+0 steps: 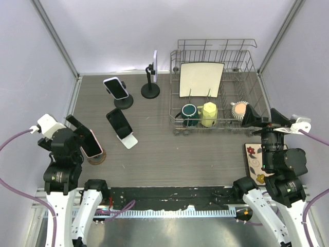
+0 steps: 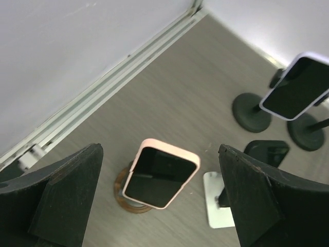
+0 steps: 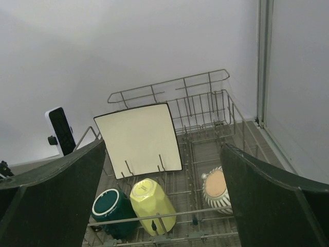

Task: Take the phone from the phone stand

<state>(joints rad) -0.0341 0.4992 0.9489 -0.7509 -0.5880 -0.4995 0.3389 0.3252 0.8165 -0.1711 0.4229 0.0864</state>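
Left wall (image 2: 61, 62): close along the counter (image 1: 169, 154) edge, just left of the left arm.

Left claw (image 2: 159, 154): spread wide, gripping nothing. Both black fingers (image 2: 61, 200) at the sides of the wrist view. Arm folded over its base at the near-left corner, wrist raised, claw tilted down toward the counter.

Pink-cased phone (image 2: 162, 177): propped at a tilt, screen up, on a round wooden stand (image 2: 123, 198). Seen between the spread fingers and beyond them, touched by neither. In the top view, at the right flank of the claw, its upper end overlapped by it.

Room about it: wall near on the left. On the right, a strip of bare counter before a white wedge stand (image 1: 129, 140) carrying a black phone (image 1: 118, 122).

Farther back: white-cased phone (image 1: 115, 87) on a black round-based stand (image 1: 123, 101). Just beside it, a pole stand (image 1: 150, 90) with a fourth phone (image 1: 154, 62) held upright near the back wall.

Mid counter: bare wood grain between the stands and the dish rack (image 1: 221, 51).

Dish rack, back right: square cream plate (image 1: 201, 78) standing on edge. Teal mug (image 1: 189, 114), yellow mug (image 1: 208, 114) and striped cup (image 1: 239, 109) along the front row.

Right claw (image 3: 163, 149): spread wide, gripping nothing. Raised at the rack's near-right corner, aimed across the rack, well apart from every phone.

Floral mat (image 1: 255, 162): flat on the counter beside the right arm, near the right wall.
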